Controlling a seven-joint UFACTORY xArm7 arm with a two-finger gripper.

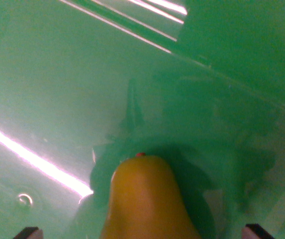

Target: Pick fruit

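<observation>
While the wrist view looks down on a glossy green surface (57, 99), these things show:
Fruit: a yellow pear-shaped fruit (144, 199) at bottom centre, with a small red spot at its top end.
Gripper (143, 233): only two dark fingertips (29, 232) at the bottom corners, set wide, with the fruit between them; contact cannot be told.
Surroundings: bright light streaks, a dark shadow around the fruit, and a small ring mark (25, 200) at lower left.

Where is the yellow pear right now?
The yellow pear sits low in the middle of the wrist view, on the shiny green surface, between the two dark fingertips at the bottom corners.
</observation>
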